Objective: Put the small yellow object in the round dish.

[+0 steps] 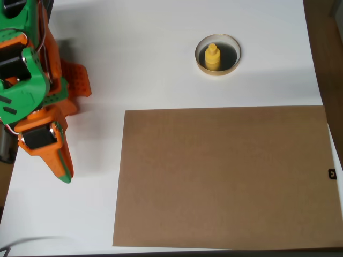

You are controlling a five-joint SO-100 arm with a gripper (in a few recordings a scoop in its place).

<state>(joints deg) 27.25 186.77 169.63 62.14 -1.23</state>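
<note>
In the overhead view a white worktop [161, 64] fills most of the picture, with a strip of darker brown surface [327, 43] showing past its right edge. A big brown cardboard sheet [225, 176] lies flat on the worktop, taking up the lower right part; its bottom edge runs close to the worktop's near edge and its right side comes close to the worktop's right edge, while a band of bare white stays open along its left side and above it. The orange and green arm [32, 80] sits at the worktop's left edge, folded in on itself near the upper left corner, well apart from the cardboard. Its gripper [63, 170] points down the picture and slightly to the right, tapering to a green tip over the bare white strip (the two fingers overlap from above, so I cannot tell whether they are together or apart), and nothing can be seen held in it. Near the worktop's far edge, right of the middle, stands the dish [218, 54], round and shallow, with a pale tan rim and a dark inside, just above the cardboard's top edge but not touching it. The small yellow piece [213, 57] stands upright inside the dish, knob up, slightly left of its centre.
</note>
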